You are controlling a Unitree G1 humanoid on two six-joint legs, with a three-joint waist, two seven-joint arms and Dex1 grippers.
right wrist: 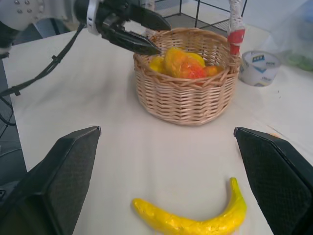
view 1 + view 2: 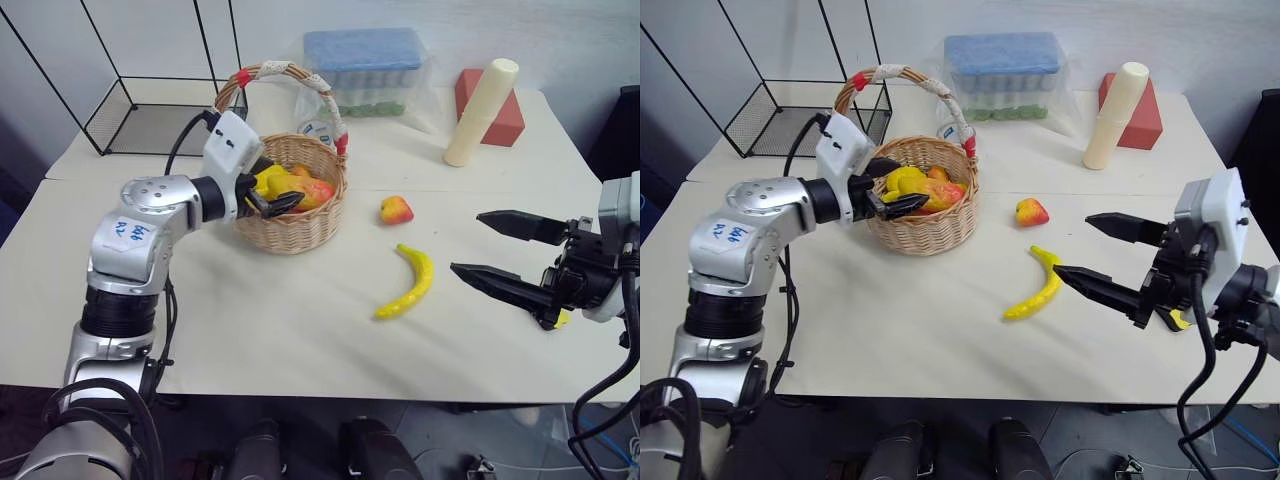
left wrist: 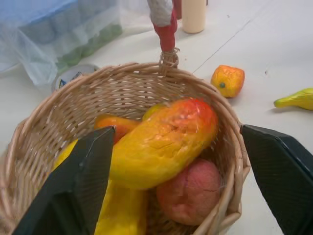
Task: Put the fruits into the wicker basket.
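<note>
Left gripper (image 2: 272, 200) over near rim of wicker basket (image 2: 292, 232), fingers spread apart, clamped on nothing; orange-red mango (image 3: 164, 142) lying free between them on top of the pile. Other fruits under it: a reddish one (image 3: 190, 192), yellow ones beside. Right gripper (image 2: 500, 248) well apart from basket, high over the white table (image 2: 300, 330), fingers wide apart, empty, pointed toward the banana.

Still out on the table: yellow banana (image 2: 408, 282), lying flat just ahead of right gripper; small red-yellow apple (image 2: 396, 210), between banana and basket, near basket, not touching it. Judged: task mostly done, two fruits left.

Handling, judged: toys glossy, likely light, hard-shelled, slippery under black fingers. Banana best taken across its thick middle, fingers straddling the curve, not at the tapered tips, where likely to pivot or squirt out. Apple round, prone to roll off; best squeezed across widest part, from above. Basket stiff woven wicker, light, could slide if rim bumped; arched handle wrapped in white cloth with red ties to be cleared on the drop.

Also seen: black wire-frame cage (image 2: 150, 110), blue-lidded plastic box (image 2: 365, 60), cream cylinder (image 2: 482, 110) leaning on red block (image 2: 505, 122), tape roll (image 1: 260, 62).
</note>
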